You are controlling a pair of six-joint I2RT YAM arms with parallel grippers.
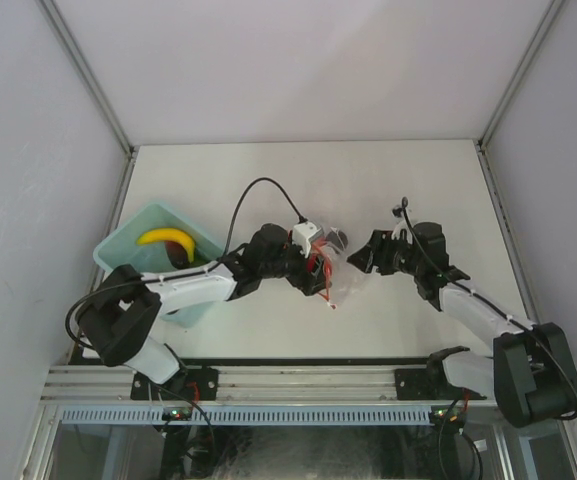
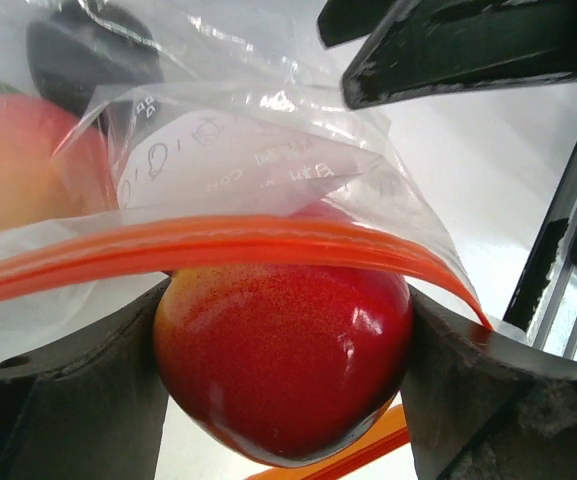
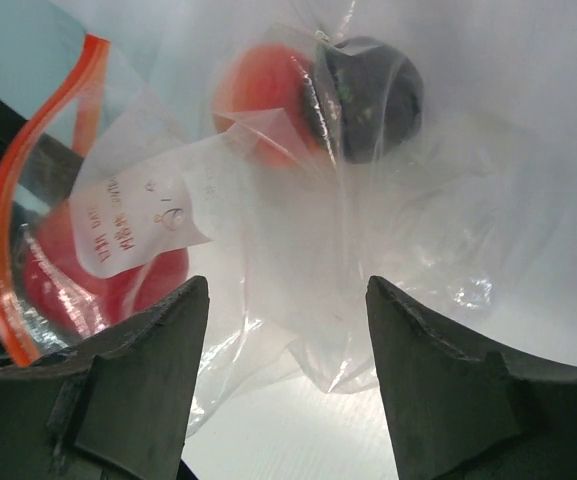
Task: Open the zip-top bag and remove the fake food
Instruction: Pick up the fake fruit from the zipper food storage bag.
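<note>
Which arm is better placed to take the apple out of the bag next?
Left. The left gripper clasps the apple at the bag's open mouth, with the bin on its side. The right gripper is open at the bag's other end.

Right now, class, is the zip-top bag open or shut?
Open. On the zip-top bag, the orange zip strips stand apart, above and below the red apple gripped between the left fingers.

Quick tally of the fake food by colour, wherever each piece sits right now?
Yellow: 1, banana in the bin
Red: 1, apple in the left gripper
Orange-peach: 1, fruit in the zip-top bag
Dark purple: 2, one in the bag, one in the bin
Total: at least 5
</note>
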